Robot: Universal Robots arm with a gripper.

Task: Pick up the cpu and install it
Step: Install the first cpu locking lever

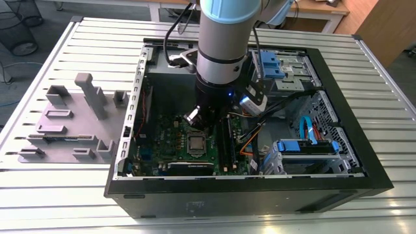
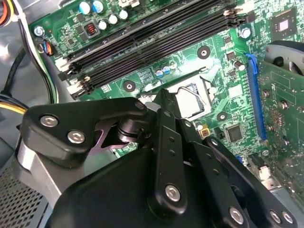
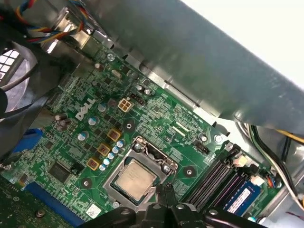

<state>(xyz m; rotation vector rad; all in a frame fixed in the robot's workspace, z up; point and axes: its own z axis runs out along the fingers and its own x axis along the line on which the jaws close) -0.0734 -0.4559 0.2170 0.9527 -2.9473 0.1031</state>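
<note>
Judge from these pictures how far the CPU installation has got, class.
Done, it seems: the cpu already lies in its socket on the green motherboard, inside the silver socket frame. In hand: nothing that shows; the gripper hangs just above the chip. Left: whether the frame is latched cannot be told from these views.
</note>
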